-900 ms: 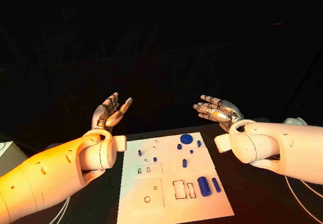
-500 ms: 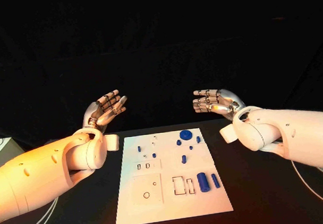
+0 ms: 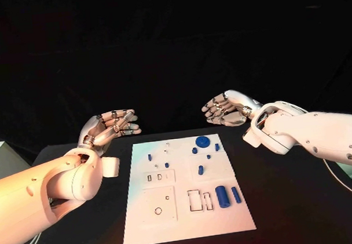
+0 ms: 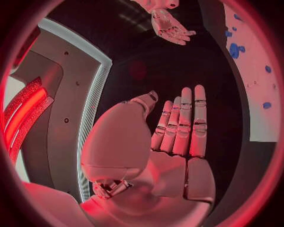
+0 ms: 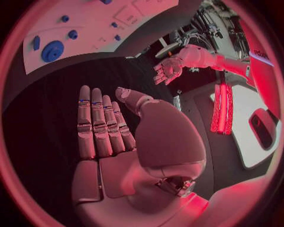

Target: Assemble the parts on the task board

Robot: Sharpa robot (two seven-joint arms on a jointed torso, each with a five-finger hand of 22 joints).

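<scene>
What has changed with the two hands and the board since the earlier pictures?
The right hand has turned clearly, the left only slightly, and both are tipped forward above the far end of the task board: left hand, right hand. Neither took hold of anything. The blue parts lie as before.

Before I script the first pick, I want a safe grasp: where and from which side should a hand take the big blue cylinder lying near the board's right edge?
Probably across its middle, from above. The blue cylinder lies flat and lengthwise on the task board, with a thinner blue pin close beside it, so the fingers should straddle its long sides carefully.
</scene>
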